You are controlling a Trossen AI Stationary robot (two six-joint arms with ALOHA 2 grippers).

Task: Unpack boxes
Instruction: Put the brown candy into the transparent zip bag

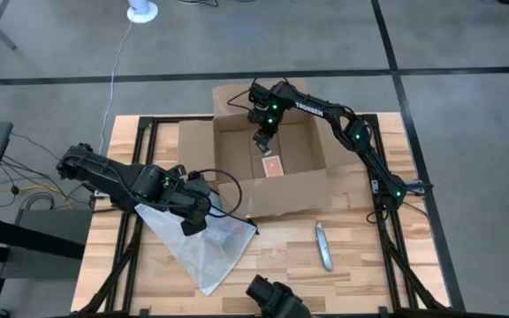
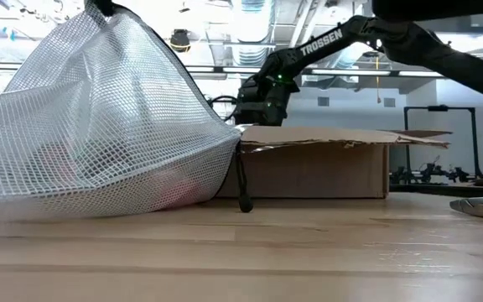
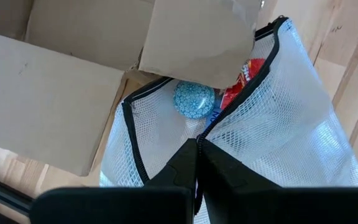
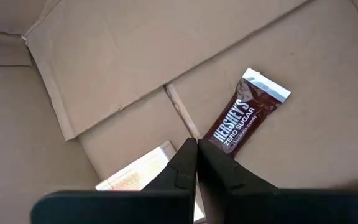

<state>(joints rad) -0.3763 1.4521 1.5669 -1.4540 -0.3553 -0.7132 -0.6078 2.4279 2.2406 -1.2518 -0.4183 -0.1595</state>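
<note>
mesh bag (image 2: 99, 126): nearest the low camera, fills that view's left; lies on the table (image 1: 360, 265) just left-front of the box.
left gripper (image 3: 197, 163): fingers pinched shut on the bag's dark zipper rim, holding the mouth up.
bag contents: blue patterned ball (image 3: 193, 99) and a red wrapper, seen clearly only in the left wrist view.
box (image 1: 272, 159): brown cardboard, flaps open, table centre-rear.
right gripper (image 4: 196, 163): inside the box, fingers closed on nothing, above the floor.
candy bar (image 4: 243, 118): flat on the box floor, just ahead of the tips, long axis diagonal; right arm is nearer.
card (image 4: 140, 173): beside the bar; high view shows one reddish patch.
utility knife (image 1: 324, 246): table, right-front of box.
</note>
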